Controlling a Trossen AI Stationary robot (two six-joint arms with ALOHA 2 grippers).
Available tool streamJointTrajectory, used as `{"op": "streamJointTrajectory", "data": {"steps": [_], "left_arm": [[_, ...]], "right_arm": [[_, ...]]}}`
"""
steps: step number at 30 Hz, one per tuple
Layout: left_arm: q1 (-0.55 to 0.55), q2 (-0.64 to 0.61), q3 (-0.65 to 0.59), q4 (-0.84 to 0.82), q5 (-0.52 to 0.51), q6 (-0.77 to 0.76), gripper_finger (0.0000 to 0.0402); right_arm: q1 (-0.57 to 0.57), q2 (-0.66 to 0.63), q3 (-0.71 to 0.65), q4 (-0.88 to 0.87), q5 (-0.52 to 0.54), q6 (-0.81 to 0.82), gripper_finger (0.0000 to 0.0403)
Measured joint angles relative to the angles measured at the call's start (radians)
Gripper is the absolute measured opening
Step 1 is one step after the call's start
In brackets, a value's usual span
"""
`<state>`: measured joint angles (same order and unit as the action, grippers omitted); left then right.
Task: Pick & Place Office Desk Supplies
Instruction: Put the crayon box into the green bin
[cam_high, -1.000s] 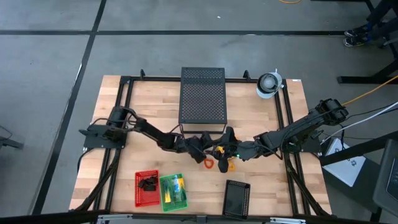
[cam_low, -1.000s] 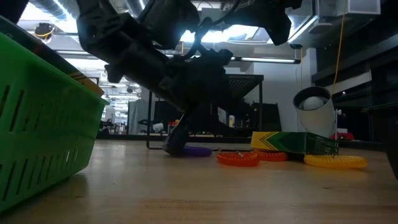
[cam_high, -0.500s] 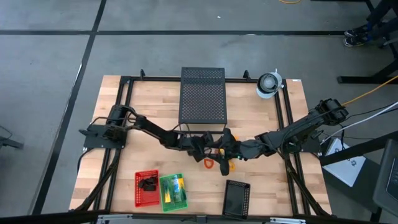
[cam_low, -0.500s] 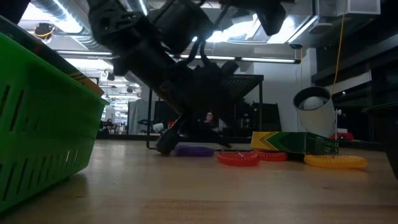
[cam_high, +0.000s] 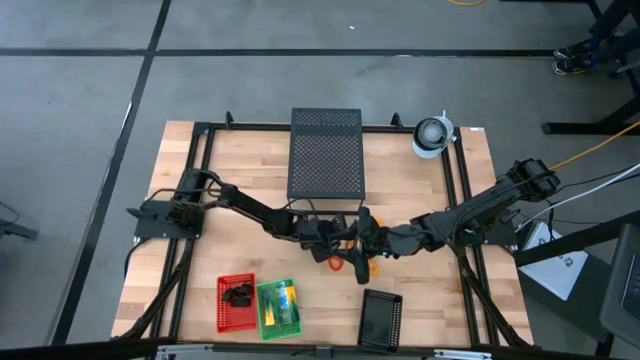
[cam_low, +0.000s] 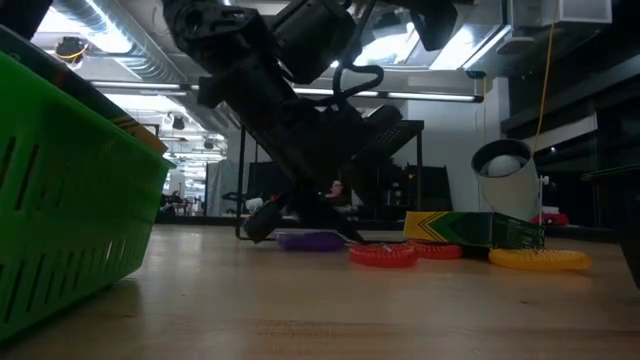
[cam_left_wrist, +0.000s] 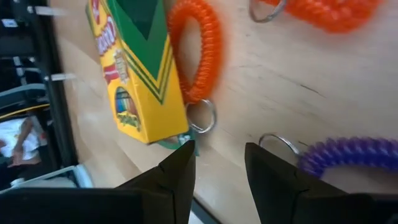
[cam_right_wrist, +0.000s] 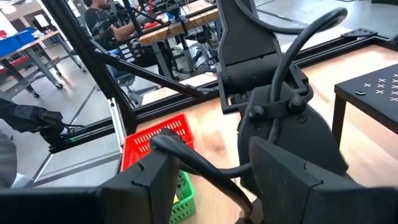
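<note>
A yellow-and-green crayon box (cam_left_wrist: 134, 68) lies flat on the wooden table, with an orange coil ring (cam_left_wrist: 198, 53) against it. A second orange ring (cam_left_wrist: 329, 9) and a purple ring (cam_left_wrist: 351, 155) with a metal loop lie close by. My left gripper (cam_left_wrist: 217, 165) is open, low over the table between the box and the purple ring (cam_low: 312, 240), touching nothing. My right gripper (cam_right_wrist: 214, 158) is open and hangs higher, beside the left arm at mid-table (cam_high: 366, 232). A yellow ring (cam_low: 540, 260) lies on the table farther along.
At the near edge stand a red basket (cam_high: 236, 303) holding black clips, a green basket (cam_high: 278, 308) holding a crayon box, and a small black basket (cam_high: 380, 318). A large black perforated shelf (cam_high: 326, 155) stands at the far side, and a white cup (cam_high: 433, 135) at the far right.
My left gripper has tipped and rolled about its wrist while staying over the same spot. In the low view its fingertips have drawn off the purple ring, which now shows more fully. The right arm has kept almost still.
</note>
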<state>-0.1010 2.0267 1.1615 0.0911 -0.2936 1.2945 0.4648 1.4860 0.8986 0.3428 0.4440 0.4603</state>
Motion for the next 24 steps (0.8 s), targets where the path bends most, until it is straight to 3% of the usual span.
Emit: {"op": "streamJointTrajectory", "data": {"steps": [6, 16, 24], "left_arm": [[0.007, 0.05, 0.008, 0.068, -0.023, 0.016, 0.0138], [0.044, 0.058, 0.083, -0.047, 0.005, 0.002, 0.0138], [0.076, 0.06, 0.083, -0.06, -0.102, -0.08, 0.0138]], "right_arm": [[0.0, 0.0, 0.0, 0.003, 0.0, 0.0, 0.0196], [0.0, 0.0, 0.0, 0.009, -0.014, 0.003, 0.0196], [-0.002, 0.0, 0.0, 0.002, -0.002, 0.011, 0.0196]]}}
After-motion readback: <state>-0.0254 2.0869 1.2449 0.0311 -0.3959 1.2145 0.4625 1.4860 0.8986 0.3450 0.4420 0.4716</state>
